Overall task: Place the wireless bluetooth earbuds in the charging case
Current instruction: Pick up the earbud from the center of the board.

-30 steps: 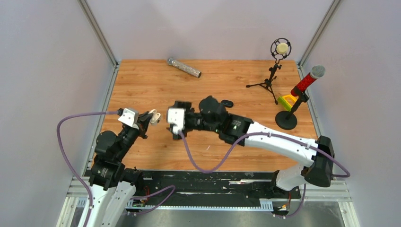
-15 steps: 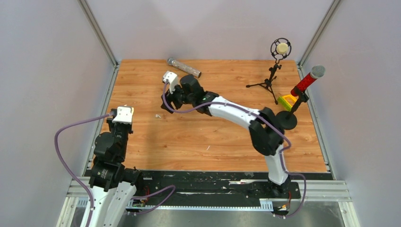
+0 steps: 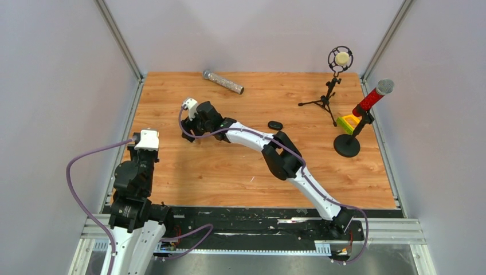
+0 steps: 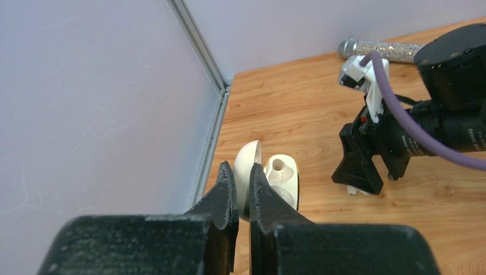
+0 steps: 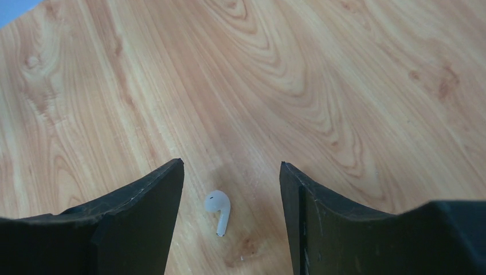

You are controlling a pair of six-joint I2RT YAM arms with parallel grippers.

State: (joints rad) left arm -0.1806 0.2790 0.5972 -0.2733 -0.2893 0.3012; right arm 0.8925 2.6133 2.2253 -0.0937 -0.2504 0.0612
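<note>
Pale grey walls enclose a wood-grain table (image 3: 229,172) seen from above, with two robot arms bolted at its near edge. At the left edge, the left gripper (image 4: 240,172) is pinched narrowly on the domed lid of an open, cream-coloured charging case (image 4: 282,177), holding it above the table; one empty earbud socket shows in the case's base. The right arm stretches across to the left half of the table, and the right gripper (image 5: 232,166) hangs low with its jaws spread wide and nothing in them. Directly between those jaws a white earbud (image 5: 218,209) lies on the wood, touching neither finger. A black roundish object (image 3: 275,125) rests well apart, nearer the table's middle. Along the far edge lies a silver glitter microphone (image 3: 223,82). Toward the right stand a small tripod microphone (image 3: 335,63) and a red microphone on a round base (image 3: 369,100), with a yellow-green block (image 3: 346,122) beside it.
</note>
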